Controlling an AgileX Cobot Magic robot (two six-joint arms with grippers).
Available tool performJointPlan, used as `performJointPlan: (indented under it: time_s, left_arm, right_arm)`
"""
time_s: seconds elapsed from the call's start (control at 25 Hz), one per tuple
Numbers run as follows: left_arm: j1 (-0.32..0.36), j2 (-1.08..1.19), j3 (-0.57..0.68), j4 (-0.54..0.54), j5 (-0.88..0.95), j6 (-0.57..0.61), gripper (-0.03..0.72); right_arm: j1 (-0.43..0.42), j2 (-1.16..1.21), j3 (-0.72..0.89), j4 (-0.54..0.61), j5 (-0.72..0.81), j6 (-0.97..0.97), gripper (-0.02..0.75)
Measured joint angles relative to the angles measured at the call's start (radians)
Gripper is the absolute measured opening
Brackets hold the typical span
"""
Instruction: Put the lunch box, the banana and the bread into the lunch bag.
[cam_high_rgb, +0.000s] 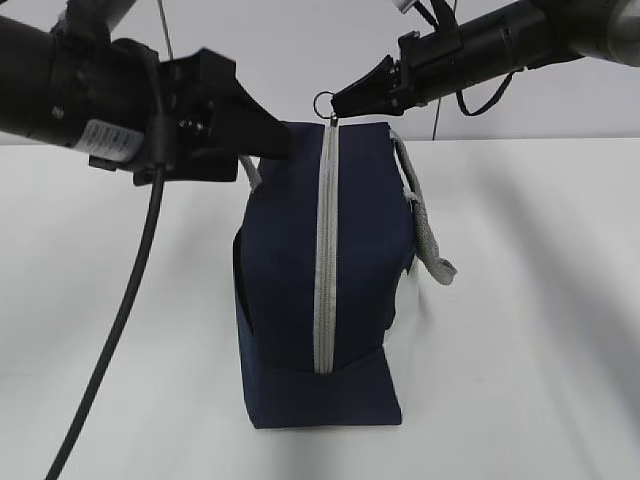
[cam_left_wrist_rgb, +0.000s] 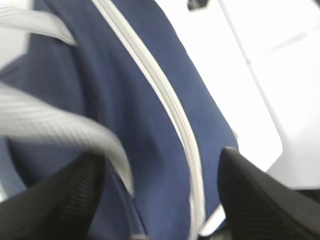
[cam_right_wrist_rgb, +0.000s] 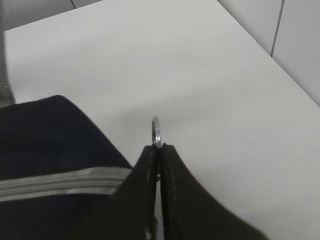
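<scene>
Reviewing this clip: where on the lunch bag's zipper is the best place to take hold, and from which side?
Judging by its pose, the metal pull ring at the top end of the shut zipper: it stands proud of the lunch bag, edge-on. Come from the right with jaws across its flat faces, as the right gripper has it pinched.

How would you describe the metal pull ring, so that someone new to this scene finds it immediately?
Find the navy lunch bag standing on the white table. Follow its grey zipper up to the top. There the small round pull ring sits, pinched in the right claw: the only shiny metal part.
</scene>
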Motion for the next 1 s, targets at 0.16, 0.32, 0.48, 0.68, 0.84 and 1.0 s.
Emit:
performJointPlan:
  time_s: [0.16, 0.32, 0.48, 0.68, 0.84, 1.0]
  left_arm:
    - [0.048, 0.053, -0.068, 0.067, 0.008, -0.126, 0.452]
    - [0.082, 0.13, -0.136, 0.086, 0.046, -0.171, 0.446]
    - [0.097, 0.215, -0.235, 0.103, 0.123, -0.191, 0.444]
    - [0.117, 0.236, -0.35, 0.292, 0.217, -0.254, 0.439]
    - [0.171, 0.236, -0.422, 0.359, 0.273, -0.269, 0.439]
    - [0.204, 0.236, -0.486, 0.365, 0.347, -0.27, 0.439]
  right_arm:
    - [0.0, 0.0, 0.0, -0.008, 0.0, -0.009, 0.0]
    - [0.0, 0.0, 0.0, -0.008, 0.0, -0.009, 0.0]
    - [0.0, 0.0, 0.0, -0.008, 0.0, -0.011, 0.0]
    - [-0.002, 0.0, 0.0, -0.014, 0.0, -0.013, 0.0]
    - [-0.002, 0.0, 0.0, -0.014, 0.0, -0.014, 0.0]
    - [-0.002, 0.0, 0.0, -0.014, 0.0, -0.014, 0.0]
